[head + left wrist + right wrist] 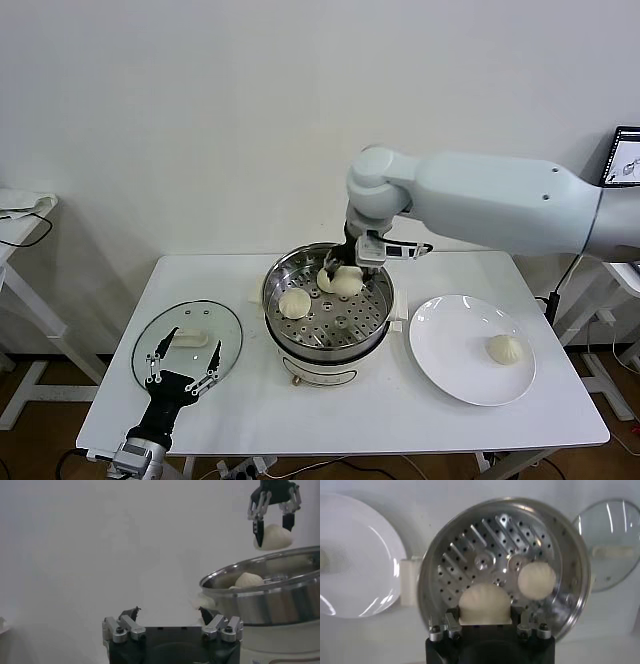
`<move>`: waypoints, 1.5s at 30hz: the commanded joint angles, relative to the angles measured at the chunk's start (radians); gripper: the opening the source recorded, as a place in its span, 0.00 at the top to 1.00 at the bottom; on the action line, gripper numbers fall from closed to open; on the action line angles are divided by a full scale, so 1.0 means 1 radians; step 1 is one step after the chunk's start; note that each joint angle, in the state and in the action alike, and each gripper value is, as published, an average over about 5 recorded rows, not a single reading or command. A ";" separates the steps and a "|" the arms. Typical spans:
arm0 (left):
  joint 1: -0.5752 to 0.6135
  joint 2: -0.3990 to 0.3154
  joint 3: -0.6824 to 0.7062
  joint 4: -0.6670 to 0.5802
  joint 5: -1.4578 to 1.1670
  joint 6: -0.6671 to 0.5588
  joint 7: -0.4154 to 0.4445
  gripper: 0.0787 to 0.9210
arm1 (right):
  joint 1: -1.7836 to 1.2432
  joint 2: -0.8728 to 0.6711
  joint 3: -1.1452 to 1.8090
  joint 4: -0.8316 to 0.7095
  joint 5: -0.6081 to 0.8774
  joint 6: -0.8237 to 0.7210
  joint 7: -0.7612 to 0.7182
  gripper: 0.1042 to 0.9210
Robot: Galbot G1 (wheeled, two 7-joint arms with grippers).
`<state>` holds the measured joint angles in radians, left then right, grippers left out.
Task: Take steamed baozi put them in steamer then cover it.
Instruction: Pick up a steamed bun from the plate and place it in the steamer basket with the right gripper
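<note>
One baozi (pixel 294 302) lies on the perforated tray inside the steamer (pixel 372 334), left of centre. A second baozi (pixel 348 280) is clamped between the fingers of the right gripper (pixel 346 270), suspended above the tray's far side and not yet released. What appears to be another bun shows just behind it, though this cannot be confirmed. One more baozi (pixel 502 349) remains on the white plate (pixel 450 330), right of the steamer on the worktop (pixel 380 420). The glass cover (pixel 150 345) lies flat left of the steamer; the left gripper (pixel 182 364) waits at its near edge, fingers spread wide and empty. Remaining work, as judged: release, transfer the plate bun, then cover.
</note>
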<state>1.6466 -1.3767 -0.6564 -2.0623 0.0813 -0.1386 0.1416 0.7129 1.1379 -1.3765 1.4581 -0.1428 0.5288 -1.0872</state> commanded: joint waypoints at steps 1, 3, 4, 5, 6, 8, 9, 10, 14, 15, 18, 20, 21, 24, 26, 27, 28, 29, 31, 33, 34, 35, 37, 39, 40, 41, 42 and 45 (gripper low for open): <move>-0.001 0.002 -0.001 0.003 -0.001 0.000 0.000 0.12 | -0.020 0.045 -0.019 0.002 0.040 0.016 0.013 0.32; -0.001 0.002 -0.002 0.003 -0.002 -0.001 0.000 0.12 | -0.021 0.054 -0.025 0.001 0.054 0.009 0.010 0.32; 0.000 0.002 -0.003 0.003 -0.002 -0.001 0.000 0.12 | -0.023 0.059 -0.026 0.001 0.059 0.007 0.009 0.32; 0.000 0.002 -0.004 0.003 -0.002 -0.001 0.000 0.12 | -0.025 0.063 -0.028 0.002 0.063 0.003 0.007 0.32; 0.001 0.002 -0.005 0.003 -0.003 -0.002 0.001 0.12 | -0.027 0.066 -0.030 0.004 0.067 0.001 0.005 0.32; 0.003 0.002 -0.008 0.006 -0.003 -0.004 0.001 0.12 | -0.031 0.072 -0.034 0.008 0.074 -0.006 0.002 0.32; 0.003 0.002 -0.009 0.007 -0.003 -0.004 0.001 0.12 | -0.033 0.075 -0.036 0.009 0.076 -0.009 0.001 0.32; 0.003 0.003 -0.010 0.009 -0.003 -0.005 0.001 0.12 | -0.035 0.079 -0.037 0.008 0.077 -0.010 -0.001 0.32; 0.004 0.002 -0.011 0.008 -0.003 -0.006 0.001 0.12 | -0.047 0.089 -0.041 0.000 0.073 -0.014 -0.012 0.32; 0.004 0.002 -0.011 0.008 -0.003 -0.006 0.001 0.12 | -0.051 0.090 -0.043 -0.001 0.072 -0.016 -0.016 0.32; 0.004 0.002 -0.011 0.008 -0.003 -0.006 0.002 0.12 | -0.069 0.093 -0.045 -0.011 0.064 -0.022 -0.025 0.32; 0.004 0.003 -0.012 0.009 -0.003 -0.006 0.002 0.12 | -0.085 0.094 -0.044 -0.020 0.056 -0.023 -0.030 0.32; 0.004 0.003 -0.012 0.009 -0.003 -0.006 0.002 0.12 | -0.096 0.096 -0.042 -0.027 0.051 -0.023 -0.032 0.32; 0.004 0.004 -0.012 0.010 -0.003 -0.006 0.002 0.12 | -0.125 0.102 -0.035 -0.046 0.041 -0.023 -0.033 0.32; 0.004 0.004 -0.012 0.012 -0.003 -0.006 0.002 0.12 | -0.141 0.106 -0.029 -0.057 0.036 -0.023 -0.036 0.32; 0.004 0.004 -0.013 0.012 -0.003 -0.006 0.002 0.12 | -0.148 0.109 -0.026 -0.062 0.034 -0.023 -0.038 0.32; 0.003 0.004 -0.013 0.013 -0.003 -0.006 0.002 0.12 | -0.153 0.112 -0.023 -0.066 0.033 -0.023 -0.039 0.32; 0.003 0.004 -0.013 0.014 -0.003 -0.005 0.002 0.12 | -0.157 0.114 -0.022 -0.070 0.032 -0.023 -0.041 0.32; 0.002 0.004 -0.013 0.015 -0.003 -0.005 0.002 0.12 | -0.165 0.120 -0.018 -0.081 0.030 -0.023 -0.041 0.32; 0.001 0.004 -0.013 0.016 -0.004 -0.005 0.002 0.12 | -0.172 0.126 -0.013 -0.092 0.027 -0.021 -0.041 0.32; 0.001 0.004 -0.013 0.017 -0.004 -0.005 0.002 0.12 | -0.176 0.129 -0.011 -0.096 0.025 -0.021 -0.042 0.32; 0.001 0.003 -0.013 0.018 -0.004 -0.005 0.002 0.12 | -0.178 0.130 -0.008 -0.099 0.024 -0.021 -0.043 0.32; 0.001 0.003 -0.013 0.019 -0.004 -0.005 0.002 0.12 | -0.180 0.132 -0.006 -0.100 0.025 -0.022 -0.044 0.32; 0.001 0.002 -0.013 0.020 -0.004 -0.006 0.002 0.12 | -0.179 0.130 -0.003 -0.097 0.027 -0.027 -0.048 0.31; 0.001 0.002 -0.013 0.020 -0.003 -0.006 0.002 0.12 | -0.178 0.129 -0.001 -0.096 0.028 -0.030 -0.049 0.31; 0.001 0.002 -0.013 0.020 -0.003 -0.006 0.002 0.12 | -0.176 0.126 0.002 -0.093 0.028 -0.033 -0.050 0.30; 0.001 0.002 -0.013 0.020 -0.003 -0.006 0.002 0.12 | -0.173 0.122 0.005 -0.091 0.030 -0.035 -0.050 0.27; 0.003 0.001 -0.013 0.017 -0.003 -0.006 0.002 0.12 | -0.149 0.095 0.017 -0.075 0.042 -0.044 -0.051 0.19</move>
<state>1.6486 -1.3759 -0.6691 -2.0426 0.0776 -0.1444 0.1440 0.5601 1.2472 -1.3679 1.3850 -0.1053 0.4902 -1.1342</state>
